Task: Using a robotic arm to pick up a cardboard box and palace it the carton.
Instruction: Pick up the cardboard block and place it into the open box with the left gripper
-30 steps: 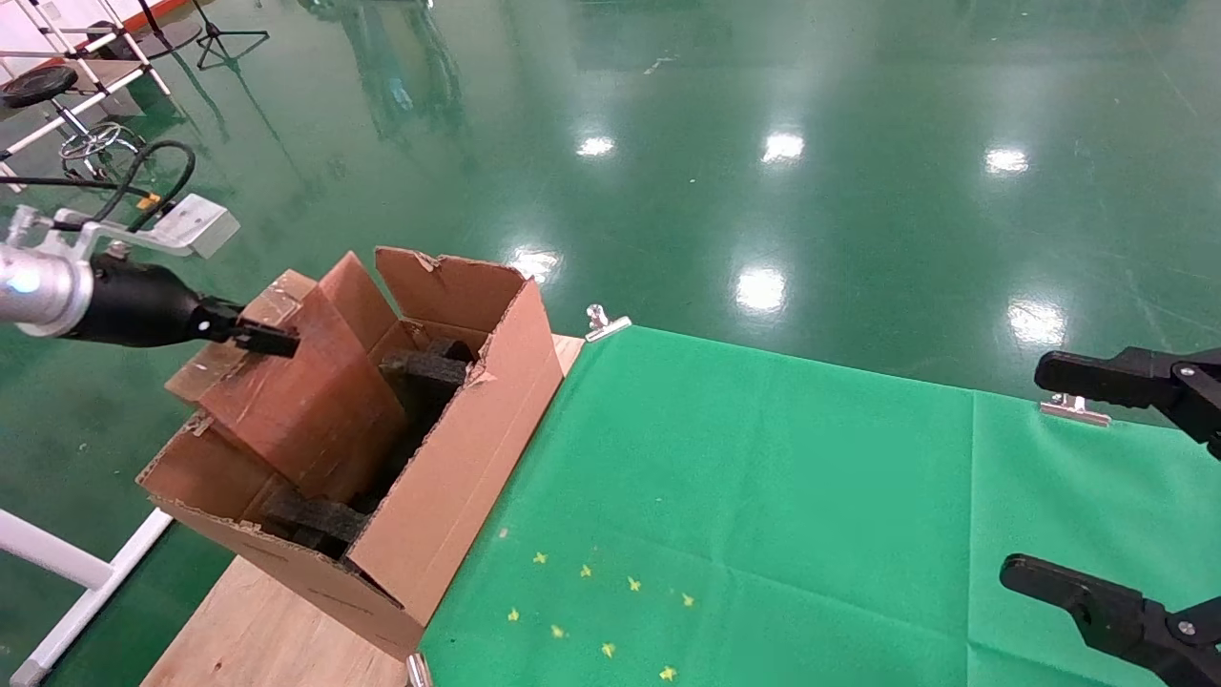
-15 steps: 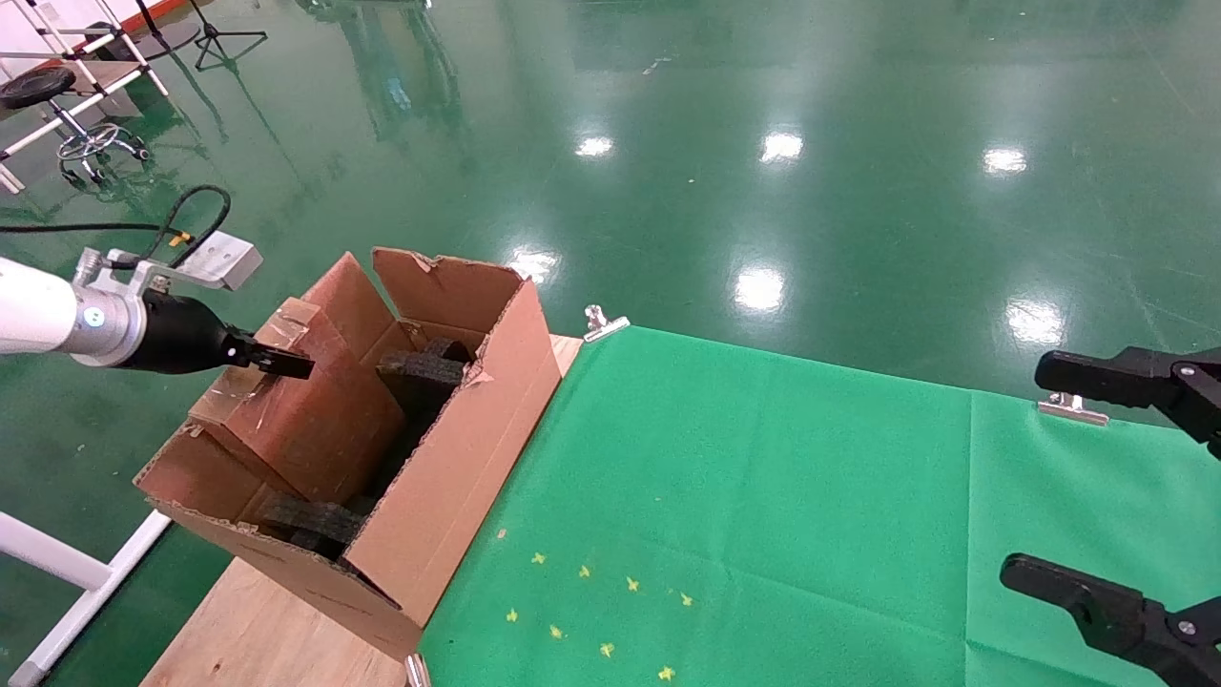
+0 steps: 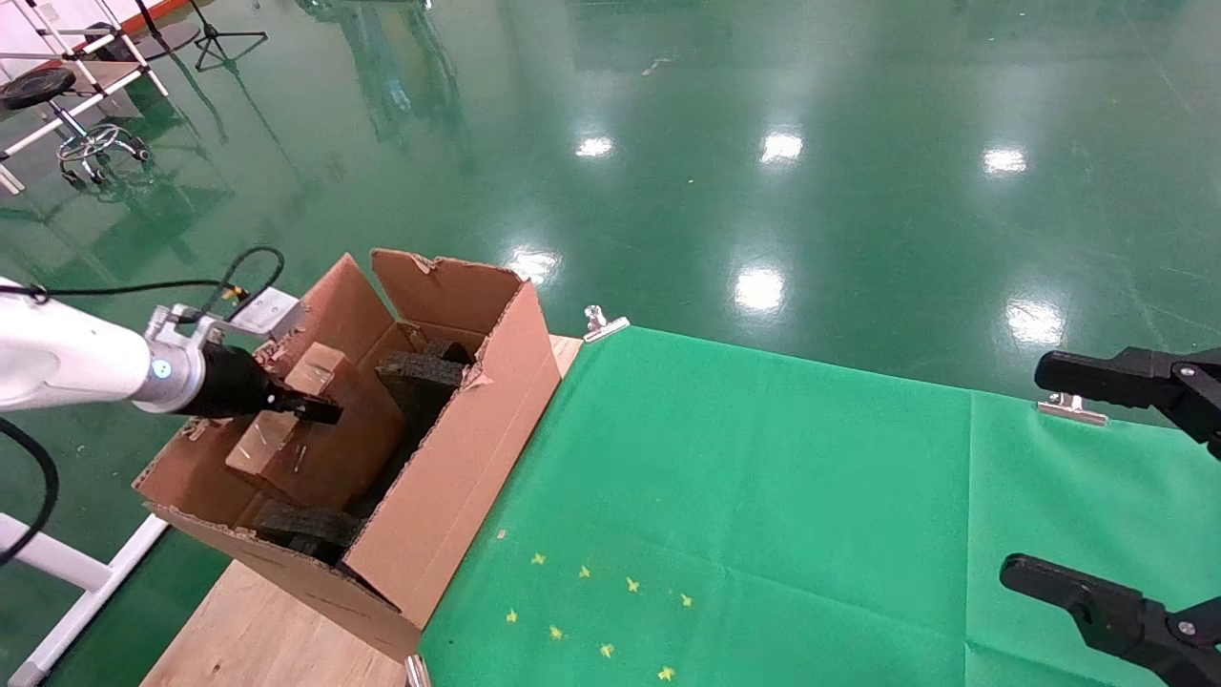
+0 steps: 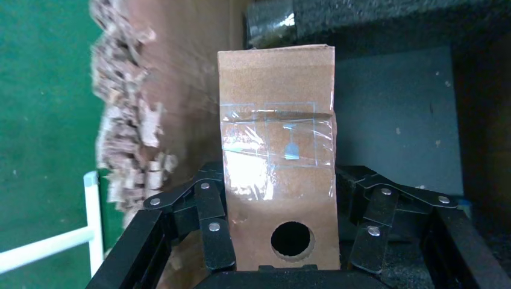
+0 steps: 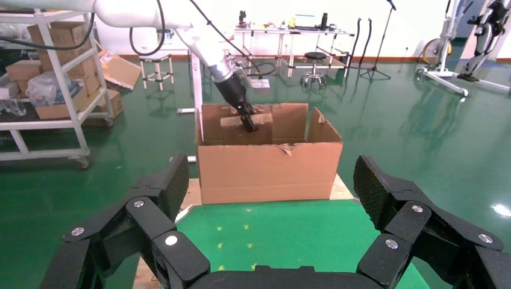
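**Slim box held inside the carton by your left arm**

In the head view, your left gripper (image 3: 307,411) reaches from the left over the torn rim of the carton (image 3: 458,477) and is clamped on the cardboard box (image 3: 315,448). The box stands on edge inside the carton, its narrow top face running from the near left toward the far right, roughly along the carton's long side. It is reddish-brown with white scuffs. Black foam pieces (image 3: 420,374) sit just beside it toward the carton's middle, and more foam lies below at the near end. The carton sits on the wooden table (image 3: 258,630) at the left edge of the green cloth (image 3: 763,496). Your right gripper (image 3: 1126,496) is parked at the far right with its fingers spread wide, well apart from the carton.

In the left wrist view, the fingers (image 4: 211,223) press both broad faces of the box (image 4: 277,174). You see its narrow side, with clear glossy tape and a small round hole. The carton's ragged wall is close on one side, dark foam on the other.

In the right wrist view, the released fingers (image 5: 163,241) frame the carton (image 5: 268,165), which has open green cloth in front of it.
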